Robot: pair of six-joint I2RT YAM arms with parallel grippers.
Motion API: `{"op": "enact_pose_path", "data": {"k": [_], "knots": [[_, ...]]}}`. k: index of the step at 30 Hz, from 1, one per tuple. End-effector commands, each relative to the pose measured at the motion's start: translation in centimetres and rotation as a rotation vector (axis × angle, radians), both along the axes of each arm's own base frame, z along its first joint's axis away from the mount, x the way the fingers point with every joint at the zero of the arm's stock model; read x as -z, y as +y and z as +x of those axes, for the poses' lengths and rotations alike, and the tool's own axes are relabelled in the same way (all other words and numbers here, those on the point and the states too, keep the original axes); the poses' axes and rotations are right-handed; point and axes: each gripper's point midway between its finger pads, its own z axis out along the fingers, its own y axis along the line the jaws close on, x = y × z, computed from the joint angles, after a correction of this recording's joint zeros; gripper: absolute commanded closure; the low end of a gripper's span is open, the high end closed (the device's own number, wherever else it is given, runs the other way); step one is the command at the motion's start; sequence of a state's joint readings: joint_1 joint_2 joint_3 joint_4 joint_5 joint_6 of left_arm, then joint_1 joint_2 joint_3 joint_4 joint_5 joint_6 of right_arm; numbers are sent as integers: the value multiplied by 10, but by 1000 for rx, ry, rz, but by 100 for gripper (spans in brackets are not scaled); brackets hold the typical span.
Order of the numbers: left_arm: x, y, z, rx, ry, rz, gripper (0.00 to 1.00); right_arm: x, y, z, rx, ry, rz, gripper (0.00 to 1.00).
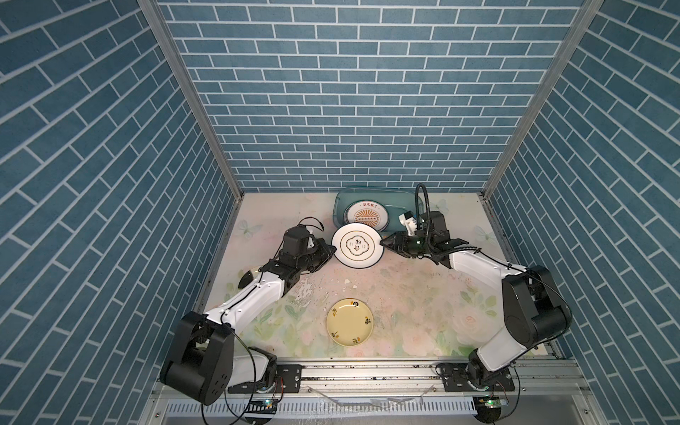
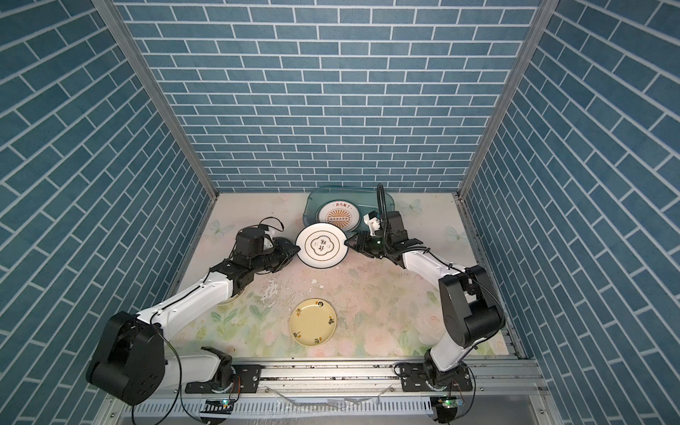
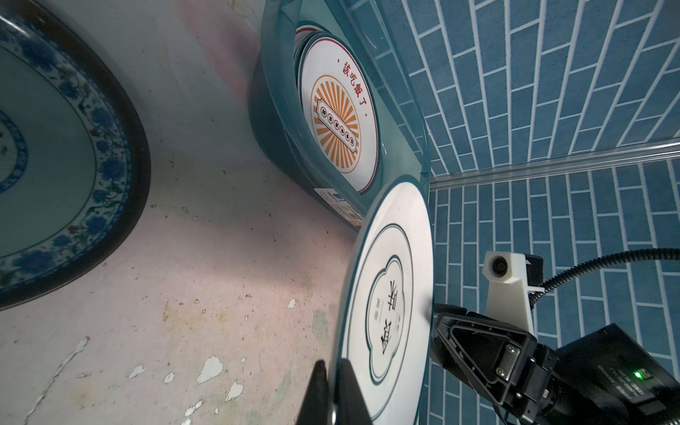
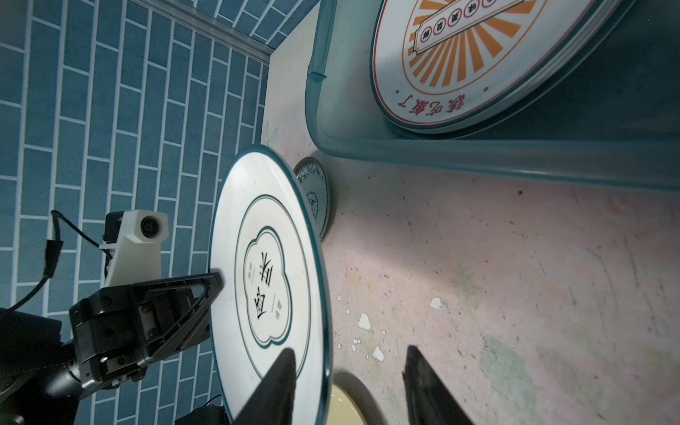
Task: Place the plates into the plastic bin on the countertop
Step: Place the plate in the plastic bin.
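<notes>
We see a left arm (image 1: 250,298) and a right arm (image 1: 474,262), each built of smooth white shells between bulky black joint housings, with thin black cables along them. At the right of the left wrist view, a ribbed black hose (image 3: 603,260) runs beside a white camera mount (image 3: 509,290). The right gripper (image 3: 438,317) has black triangular fingers (image 3: 513,349) with small screws, and a green light (image 3: 637,375) glows.

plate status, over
left gripper shut on white plate rim, right gripper open astride opposite rim. plate aloft beside plastic bin. sunburst plate already inside.

Blue brick walls (image 1: 349,92) meet aluminium posts (image 1: 194,99).
</notes>
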State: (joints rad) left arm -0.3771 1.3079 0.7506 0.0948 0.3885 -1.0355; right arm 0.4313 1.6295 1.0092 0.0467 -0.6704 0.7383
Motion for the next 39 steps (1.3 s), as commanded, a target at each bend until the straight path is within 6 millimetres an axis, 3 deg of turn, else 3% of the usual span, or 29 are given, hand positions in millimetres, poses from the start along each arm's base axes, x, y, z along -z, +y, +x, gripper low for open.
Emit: {"op": "enact_pose_path", "data": {"k": [1,4,9,11,13,14,19,20,26,33,39], "knots": [[-37,-16,13,39,-110,-59,100,-8,6,6,2,-13,25,58],[-38,-23,14,56,-114,-66,100,-7,6,7,8,-2,29,72],[-38,-35,19,94,-113,-82,100,-9,5,10,25,-6,27,87],[-37,-36,20,101,-115,-79,100,-7,1,11,39,-1,11,100],[-36,-37,20,111,-121,-66,100,-7,-2,13,54,1,1,100],[-35,-36,20,115,-125,-58,94,-7,-4,14,62,1,-3,100],[-29,-37,20,144,-128,-15,33,-12,-10,23,96,3,1,100],[-28,-37,20,150,-127,-4,25,-13,-11,25,102,1,2,100],[-30,-29,23,147,-163,42,1,-20,-37,40,170,-21,-51,100],[-29,-17,24,126,-164,75,0,-31,-81,63,289,-75,-170,100],[-27,1,27,69,-183,91,0,-34,-90,87,324,-99,-247,100]]}}
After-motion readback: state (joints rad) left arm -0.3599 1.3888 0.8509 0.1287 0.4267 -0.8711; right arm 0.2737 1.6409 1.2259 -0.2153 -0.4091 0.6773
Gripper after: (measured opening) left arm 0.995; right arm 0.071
